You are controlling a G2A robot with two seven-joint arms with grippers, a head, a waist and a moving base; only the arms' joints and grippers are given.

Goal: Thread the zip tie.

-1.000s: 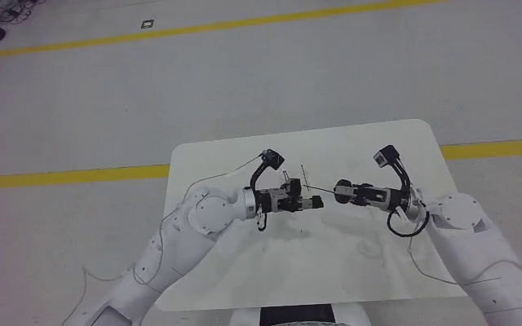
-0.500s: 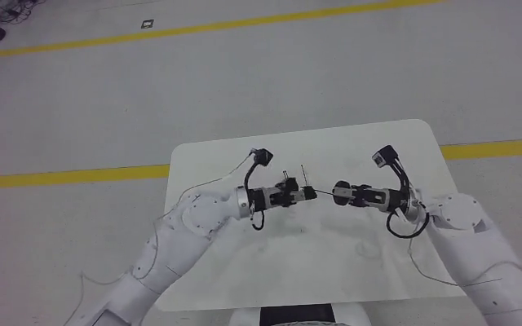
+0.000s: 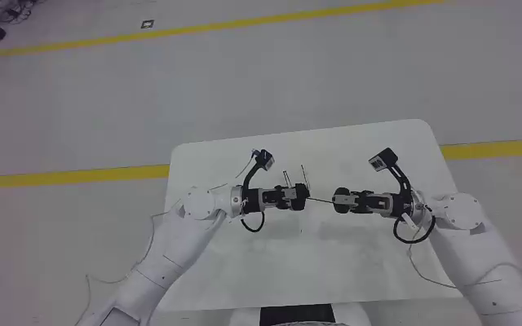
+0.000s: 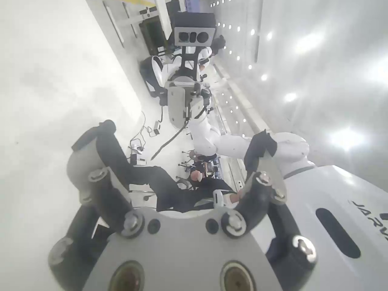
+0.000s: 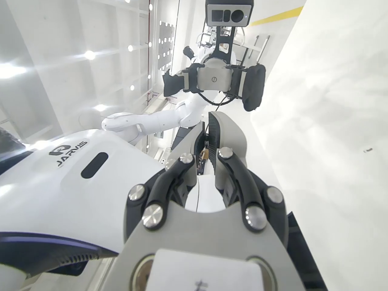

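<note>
My right gripper is pinched almost shut on the zip tie, which pokes out above the table toward my left gripper. That one's spread wide, holding nothing. My worry is that the floppy strap sags or twists and slips past.

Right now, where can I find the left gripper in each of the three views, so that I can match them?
Top view: the left gripper is above the table's middle, tip toward the right gripper, which pinches the zip tie.
Left wrist view: left gripper in the foreground, fingers wide open.
Right wrist view: left gripper farther off, facing the camera, fingers apart.
Shared landmark: the table.
</note>
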